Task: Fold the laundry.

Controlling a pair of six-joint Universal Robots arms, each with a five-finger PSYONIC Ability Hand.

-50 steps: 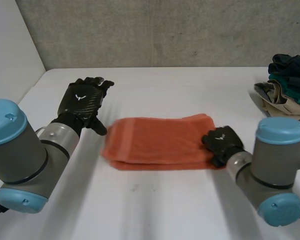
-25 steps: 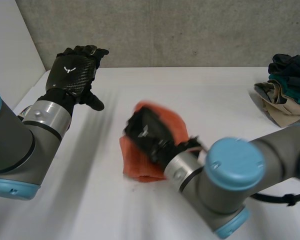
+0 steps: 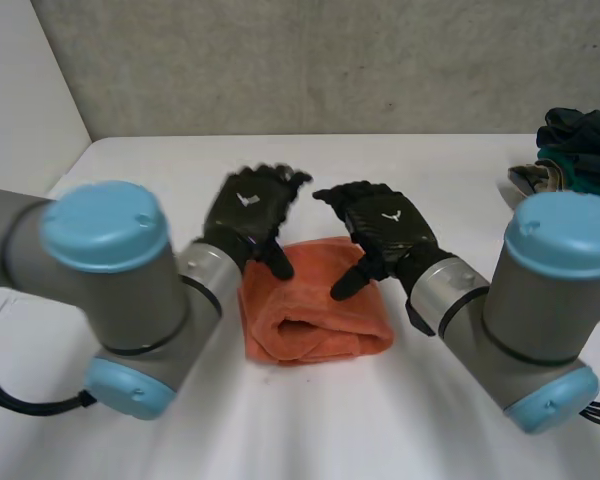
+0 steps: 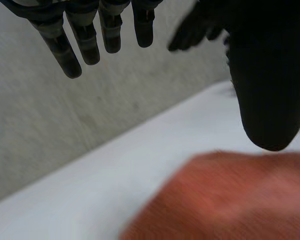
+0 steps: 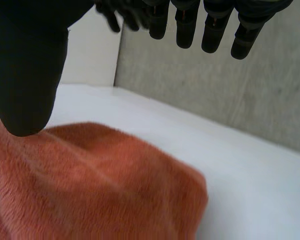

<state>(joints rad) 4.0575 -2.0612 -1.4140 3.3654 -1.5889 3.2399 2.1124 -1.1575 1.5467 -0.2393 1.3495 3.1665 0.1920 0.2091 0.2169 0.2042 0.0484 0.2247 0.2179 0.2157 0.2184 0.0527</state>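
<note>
An orange towel (image 3: 315, 315) lies folded into a small thick bundle on the white table (image 3: 440, 170), an open loop of cloth toward the front. My left hand (image 3: 250, 212) hovers over the towel's far left corner with straight fingers (image 4: 80, 42), holding nothing. My right hand (image 3: 380, 232) hangs above the towel's far right part, thumb pointing down toward the cloth, fingers (image 5: 210, 25) straight and empty. In both wrist views the towel (image 4: 230, 200) (image 5: 85, 185) lies under the palm, apart from the fingertips.
A pile of dark green, navy and beige clothes (image 3: 570, 165) sits at the table's far right edge. A grey wall (image 3: 310, 60) stands behind the table. Bare table surface stretches around the towel on all sides.
The right hand carried the towel's right end over to the left, folding it in half, then let go and rose. The left hand swung in from the far left to above the towel.
</note>
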